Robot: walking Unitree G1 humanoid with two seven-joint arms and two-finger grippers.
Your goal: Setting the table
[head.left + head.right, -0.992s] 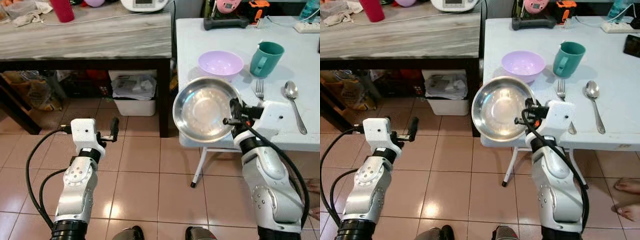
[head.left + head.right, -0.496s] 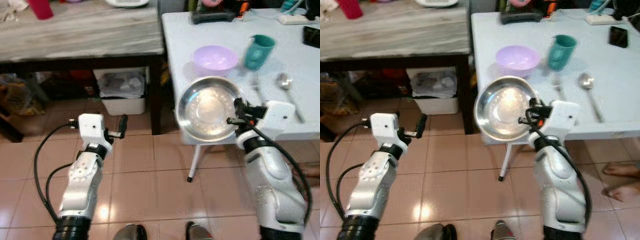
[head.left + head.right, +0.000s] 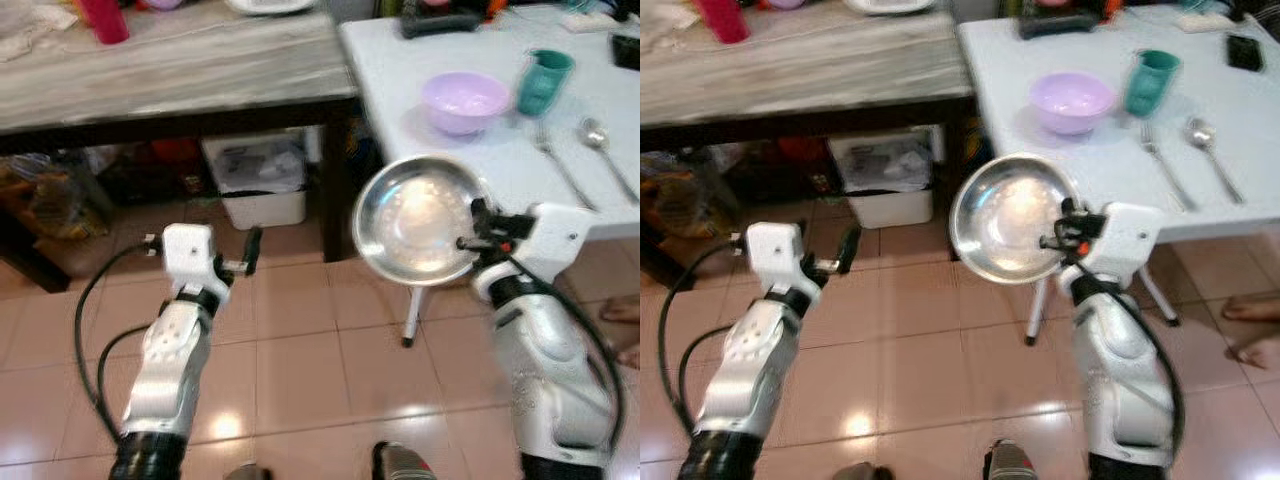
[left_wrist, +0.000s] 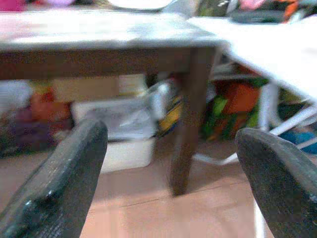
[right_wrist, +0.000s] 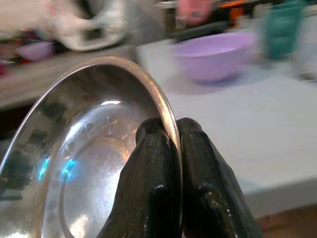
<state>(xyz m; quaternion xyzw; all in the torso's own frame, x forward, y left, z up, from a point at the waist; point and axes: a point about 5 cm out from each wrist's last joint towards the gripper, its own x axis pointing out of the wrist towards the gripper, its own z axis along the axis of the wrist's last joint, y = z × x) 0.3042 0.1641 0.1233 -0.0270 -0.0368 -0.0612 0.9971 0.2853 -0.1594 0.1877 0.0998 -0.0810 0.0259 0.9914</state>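
Round shiny steel plate (image 3: 418, 220), tilted with its hollow face toward the camera, held off the near left corner of the white table (image 3: 500, 160). Right gripper (image 5: 171, 141) pinches its right rim, forearm raised. Left gripper (image 4: 168, 163) gapes wide, empty, over tiled floor (image 3: 300, 350).

The right claw (image 3: 470, 226) pinches the rim of a tilted plate (image 3: 415, 220), held over the floor just before the near edge of the surface (image 3: 500, 160). On that surface, a bowl (image 3: 463, 100) lies behind the plate, a cup (image 3: 542, 82) to its right, then a fork (image 3: 556, 160) and spoon (image 3: 606, 145) nearer. The left claw (image 3: 250, 252) hangs to the left, in front of a second table (image 3: 180, 75).
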